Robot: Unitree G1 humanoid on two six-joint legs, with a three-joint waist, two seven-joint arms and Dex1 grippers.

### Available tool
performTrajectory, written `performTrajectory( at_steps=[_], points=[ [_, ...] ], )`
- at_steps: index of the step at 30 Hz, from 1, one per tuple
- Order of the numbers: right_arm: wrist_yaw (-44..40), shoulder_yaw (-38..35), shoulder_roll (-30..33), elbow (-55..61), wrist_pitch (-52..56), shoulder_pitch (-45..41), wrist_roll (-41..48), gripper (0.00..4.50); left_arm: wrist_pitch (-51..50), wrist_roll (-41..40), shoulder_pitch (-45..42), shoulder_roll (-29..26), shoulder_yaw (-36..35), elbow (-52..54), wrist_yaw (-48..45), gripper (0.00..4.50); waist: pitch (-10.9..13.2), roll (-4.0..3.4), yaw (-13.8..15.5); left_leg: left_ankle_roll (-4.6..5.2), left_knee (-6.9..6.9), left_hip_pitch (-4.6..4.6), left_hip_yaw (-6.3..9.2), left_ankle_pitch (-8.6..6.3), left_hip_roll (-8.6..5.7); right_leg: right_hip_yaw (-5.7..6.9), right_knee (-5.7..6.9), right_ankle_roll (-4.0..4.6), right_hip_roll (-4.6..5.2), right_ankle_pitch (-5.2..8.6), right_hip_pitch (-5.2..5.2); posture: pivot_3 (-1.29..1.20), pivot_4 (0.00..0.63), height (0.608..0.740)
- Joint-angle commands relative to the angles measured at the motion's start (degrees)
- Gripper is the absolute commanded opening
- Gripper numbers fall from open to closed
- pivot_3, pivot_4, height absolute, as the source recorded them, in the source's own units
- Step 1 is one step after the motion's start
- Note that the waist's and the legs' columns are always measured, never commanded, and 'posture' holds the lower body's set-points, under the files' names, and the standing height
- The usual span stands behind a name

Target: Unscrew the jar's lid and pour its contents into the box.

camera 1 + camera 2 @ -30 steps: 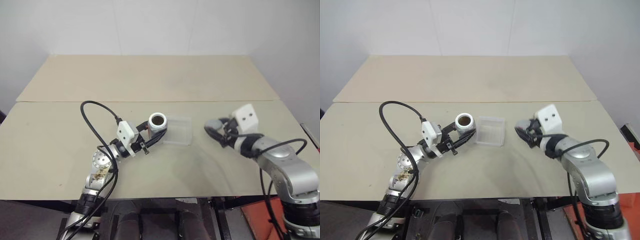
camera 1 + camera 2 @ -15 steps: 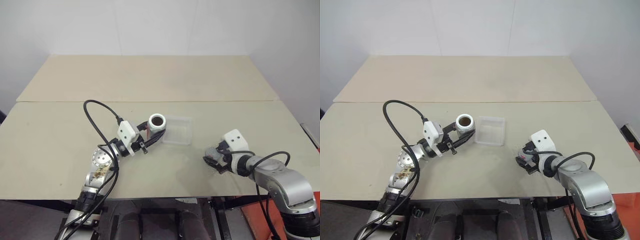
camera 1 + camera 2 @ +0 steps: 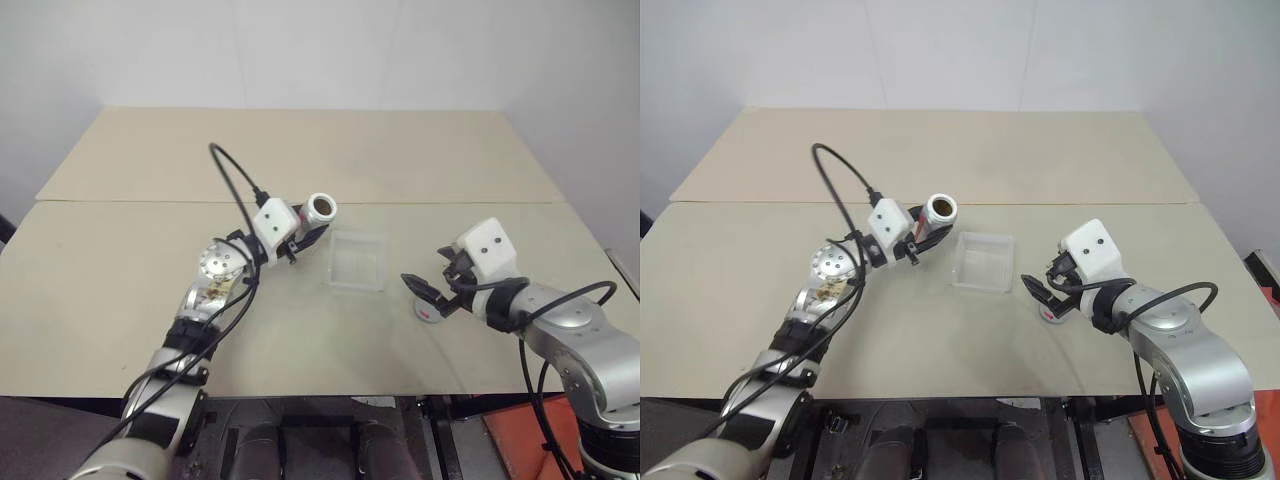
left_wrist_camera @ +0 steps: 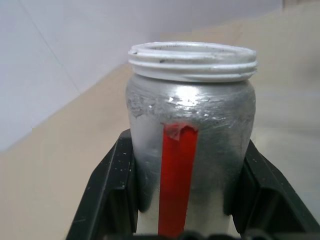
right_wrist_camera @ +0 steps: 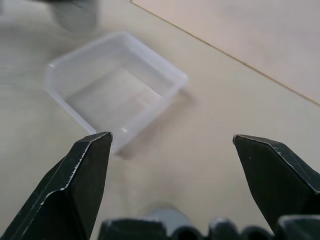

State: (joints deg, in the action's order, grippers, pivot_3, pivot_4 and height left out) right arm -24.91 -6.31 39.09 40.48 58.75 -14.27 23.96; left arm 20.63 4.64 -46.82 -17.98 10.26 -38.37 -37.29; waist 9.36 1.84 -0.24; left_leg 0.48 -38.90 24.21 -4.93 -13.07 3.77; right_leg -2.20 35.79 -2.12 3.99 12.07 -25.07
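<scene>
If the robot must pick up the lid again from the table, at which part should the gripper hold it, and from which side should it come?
Probably by the rim, from above. The lid lies flat on the table beside the open right gripper, so only its thin edge gives two opposite faces. Coming straight down, one finger on each side, seems safest; the box stands apart and does not block.

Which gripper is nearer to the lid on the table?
Right. The right gripper hangs open just above the lid; the left gripper holds the jar beyond the box.
</scene>
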Motion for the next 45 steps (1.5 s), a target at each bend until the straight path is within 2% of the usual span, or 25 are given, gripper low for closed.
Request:
performTrajectory(
  at_steps=[1, 3, 5, 9, 13, 17, 22, 28, 30, 34, 35, 37, 39, 40, 42, 45],
  points=[
    [-1.18, -1.42, 0.12, 3.27, -4.70, 1.02, 0.27, 4.48, 16.22, 16.55, -11.14, -3.12, 8.24, -11.69, 12.46, 1.92, 0.03, 0.05, 0.37, 0.00, 0.00, 0.01, 0.01, 0.00, -0.01, 0.01, -0.01, 0.00, 0.00, -0.01, 0.00, 0.00, 0.150, 0.740],
    [-1.40, -1.47, -0.22, 3.67, -6.35, 1.51, 0.02, 4.48, 23.11, 24.69, -17.05, -4.52, 13.54, -18.22, 19.18, 1.92, 0.04, 0.07, 0.65, 0.00, 0.01, 0.04, 0.03, 0.00, -0.03, 0.02, -0.04, -0.01, 0.00, -0.01, -0.01, 0.00, 0.150, 0.740],
    [-1.26, -1.58, -0.41, 3.90, -7.18, 1.68, -0.10, 4.48, 27.62, 36.43, -23.28, -6.54, 21.79, -22.73, 29.43, 1.92, 0.05, 0.08, 0.79, 0.02, 0.01, 0.07, 0.01, -0.01, -0.05, 0.01, -0.08, -0.03, 0.03, -0.02, -0.02, 0.00, 0.150, 0.740],
    [-1.32, -2.58, -0.58, 4.55, -8.35, 2.05, 0.45, 4.48, 27.76, 59.34, -34.43, -7.00, 40.65, -29.26, 50.86, 1.92, 0.06, 0.11, 0.99, 0.03, 0.02, 0.10, -0.01, -0.03, -0.10, 0.02, -0.12, -0.07, 0.08, -0.01, -0.03, 0.00, 0.150, 0.740],
    [-1.86, -2.74, -0.73, 6.00, -9.11, 3.08, 1.37, 4.48, 26.99, 69.98, -38.83, -4.46, 51.49, -33.92, 64.43, 1.92, 0.09, 0.14, 0.99, 0.03, 0.01, 0.17, -0.02, -0.03, -0.12, 0.03, -0.05, -0.14, 0.13, 0.03, -0.14, 0.00, 0.150, 0.740],
    [-0.45, -2.46, -1.65, 6.93, -8.78, 4.12, 1.46, 4.48, 24.92, 73.02, -40.57, -2.30, 55.05, -36.89, 70.31, 1.92, 0.10, 0.18, 0.94, 0.03, 0.00, 0.20, -0.03, -0.03, -0.14, 0.02, -0.01, -0.14, 0.15, 0.03, -0.18, 0.00, 0.150, 0.740],
    [-0.23, -2.49, -1.71, 7.54, -8.80, 5.59, 1.23, 4.48, 24.25, 69.94, -41.05, -0.34, 52.66, -38.79, 68.79, 1.92, 0.13, 0.22, 0.98, 0.03, -0.02, 0.21, -0.03, -0.03, -0.18, 0.02, 0.03, -0.15, 0.21, 0.04, -0.19, 0.00, 0.150, 0.740],
    [-0.44, -2.36, -1.32, 6.44, -9.48, 5.99, 0.57, 4.48, 26.08, 65.90, -41.41, -0.90, 49.14, -38.65, 67.21, 1.92, 0.13, 0.22, 0.92, 0.03, -0.03, 0.19, -0.02, -0.03, -0.26, 0.02, 0.09, -0.17, 0.28, 0.05, -0.18, 0.00, 0.150, 0.740],
    [-0.35, -1.54, -1.28, 5.80, -9.94, 5.77, -0.14, 4.48, 28.47, 63.33, -41.04, -1.62, 47.03, -38.57, 65.31, 1.92, 0.13, 0.22, 0.91, 0.03, -0.04, 0.20, -0.02, -0.03, -0.28, 0.02, 0.10, -0.17, 0.29, 0.05, -0.18, 0.00, 0.150, 0.740],
    [-0.52, -1.05, -1.47, 5.22, -10.46, 5.57, -0.68, 4.48, 36.50, 51.52, -38.15, -4.10, 37.19, -39.51, 52.16, 1.92, 0.13, 0.22, 0.84, 0.03, -0.04, 0.19, -0.02, -0.03, -0.28, 0.02, 0.11, -0.18, 0.31, 0.05, -0.19, 0.00, 0.150, 0.740],
    [-0.54, -1.03, -1.53, 5.12, -10.57, 5.61, -0.76, 4.48, 37.87, 46.27, -36.71, -4.29, 32.91, -40.11, 45.77, 1.92, 0.13, 0.21, 0.84, 0.03, -0.04, 0.18, -0.03, -0.03, -0.28, 0.02, 0.13, -0.17, 0.31, 0.05, -0.18, 0.00, 0.150, 0.740],
    [-0.57, -1.11, -1.64, 4.74, -10.94, 5.89, -0.94, 4.48, 37.90, 24.92, -31.00, -2.90, 16.34, -41.28, 16.90, 1.92, 0.09, 0.15, 0.82, 0.03, -0.04, 0.12, -0.04, -0.03, -0.29, 0.01, 0.15, -0.17, 0.32, 0.05, -0.14, 0.00, 0.150, 0.740],
    [-0.51, -0.94, -1.67, 4.43, -11.28, 6.01, -1.34, 4.48, 31.77, 6.13, -25.86, -1.11, 3.08, -38.23, -8.27, 1.92, 0.08, 0.13, 0.67, 0.04, -0.10, 0.05, -0.08, -0.02, -0.26, 0.03, 0.27, -0.14, 0.34, 0.05, -0.11, 0.00, 0.150, 0.740],
    [-0.46, -0.88, -1.78, 4.30, -11.36, 5.98, -1.43, 4.48, 27.37, 0.30, -24.14, -0.58, -0.95, -36.05, -16.39, 1.92, 0.08, 0.14, 0.54, 0.04, -0.17, 0.08, -0.08, -0.02, -0.24, 0.06, 0.31, -0.13, 0.33, 0.05, -0.12, 0.00, 0.150, 0.740],
    [-0.34, -0.61, -1.97, 3.86, -11.65, 5.73, -1.64, 4.48, 22.20, -5.39, -20.80, -0.49, -5.16, -32.70, -24.27, 1.92, 0.08, 0.14, 0.34, 0.05, -0.29, 0.13, -0.04, -0.01, -0.21, 0.09, 0.37, -0.13, 0.30, 0.04, -0.11, 0.00, 0.150, 0.740],
    [-0.34, -0.24, -2.15, 3.16, -12.09, 5.30, -1.87, 4.48, 21.25, -6.57, -17.39, -1.07, -6.20, -29.11, -27.39, 1.92, 0.08, 0.14, 0.31, 0.06, -0.33, 0.13, 0.05, -0.01, -0.25, 0.09, 0.39, -0.15, 0.29, 0.03, -0.05, 0.00, 0.150, 0.740]
  ],
)
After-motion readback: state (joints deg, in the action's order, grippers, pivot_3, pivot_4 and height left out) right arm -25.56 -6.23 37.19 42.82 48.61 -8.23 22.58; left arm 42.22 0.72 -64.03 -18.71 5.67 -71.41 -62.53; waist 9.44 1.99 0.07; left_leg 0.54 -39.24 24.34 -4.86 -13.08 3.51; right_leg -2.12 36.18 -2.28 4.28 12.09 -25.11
